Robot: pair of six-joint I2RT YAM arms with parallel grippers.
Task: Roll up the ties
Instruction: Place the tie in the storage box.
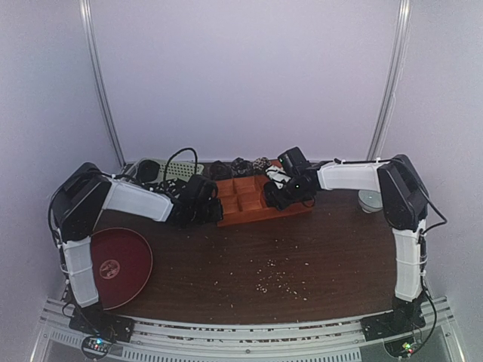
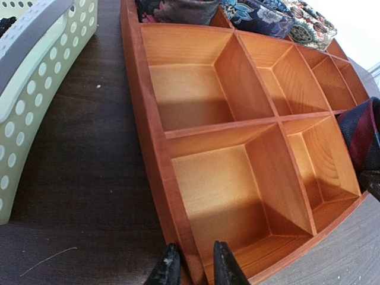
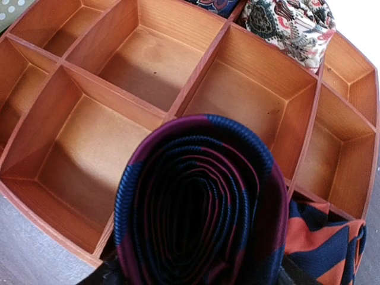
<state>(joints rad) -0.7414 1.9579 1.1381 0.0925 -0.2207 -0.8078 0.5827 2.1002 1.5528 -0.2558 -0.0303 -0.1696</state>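
Progress toward rolling the ties: three patterned coils (image 2: 261, 15) are already sitting in the far row of the orange tray (image 2: 147, 136). The right gripper (image 1: 278, 199) is presenting a fourth, navy-and-maroon coil (image 3: 196, 202) over an empty near compartment; whether its jaws are clamping or releasing it cannot be told. The left gripper (image 2: 195, 268) is pinching the tray's near wall. Most compartments are lying empty.

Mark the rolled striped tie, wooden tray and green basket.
rolled striped tie (image 3: 202, 208), right wrist view, centre of the coil.
wooden tray (image 2: 221, 126), left wrist view, middle divider wall.
green basket (image 2: 35, 113), left wrist view, perforated side wall.
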